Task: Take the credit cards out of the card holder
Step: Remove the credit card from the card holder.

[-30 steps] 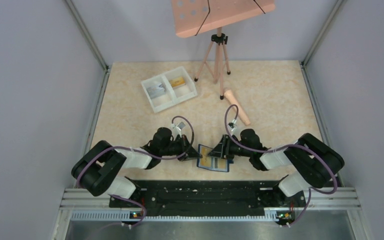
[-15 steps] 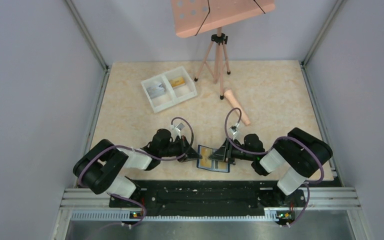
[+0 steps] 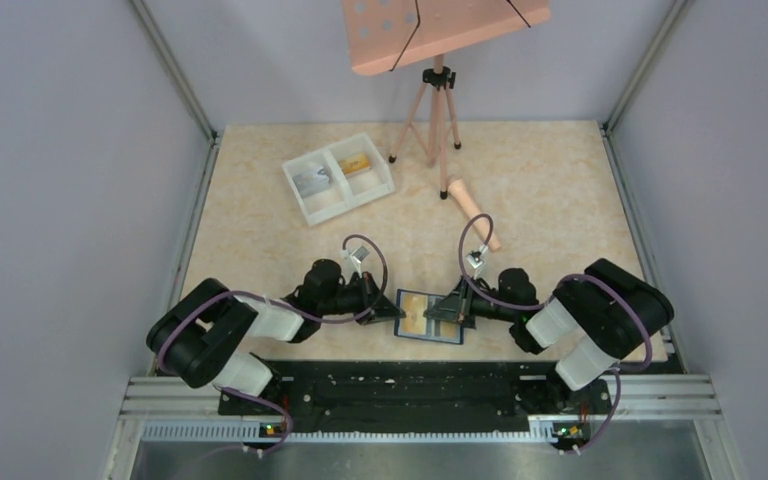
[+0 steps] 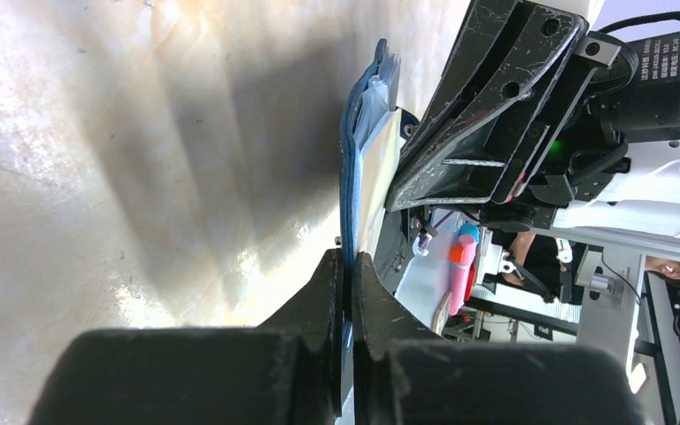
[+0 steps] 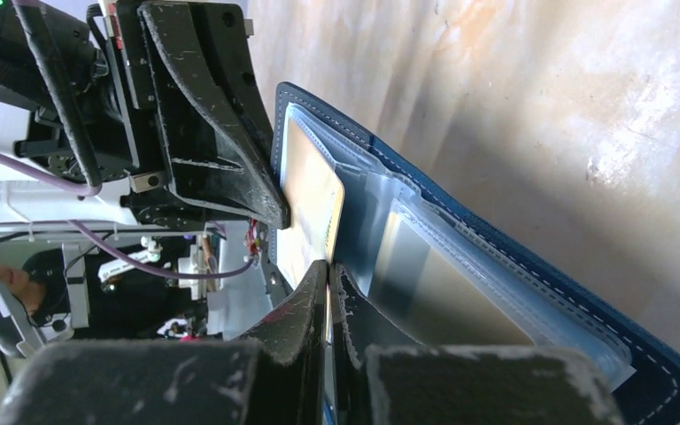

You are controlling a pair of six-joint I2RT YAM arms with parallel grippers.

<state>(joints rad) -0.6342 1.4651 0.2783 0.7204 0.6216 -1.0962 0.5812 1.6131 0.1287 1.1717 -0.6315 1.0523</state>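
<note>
**Both grippers on the open card holder, card partly out**

The card holder (image 3: 428, 317) is a blue stitched wallet, held open just above the table (image 3: 560, 190) near its front edge, between my two arms. The right wrist view shows clear plastic sleeves inside it. A yellow credit card (image 5: 310, 208) sticks out of the sleeve nearest my left side, and a duller greyish card (image 5: 447, 297) sits fully inside the next sleeve.

Since a second ago the holder has hardly moved. My right wrist has drawn back a little to the right and its elbow has swung inward. The left arm looks unchanged.

My left gripper (image 4: 347, 266) comes in low from the left, fingers pinched together on the holder's blue edge. My right gripper (image 5: 329, 270) reaches in low from the right, fingers nearly together. The yellow card's edge seems to run between them, so I read it as clamped on that card – the tips hide the contact.

Far back, a white tray (image 3: 305, 205) holds a grey card (image 3: 312, 181) and a yellow card (image 3: 358, 163).
</note>
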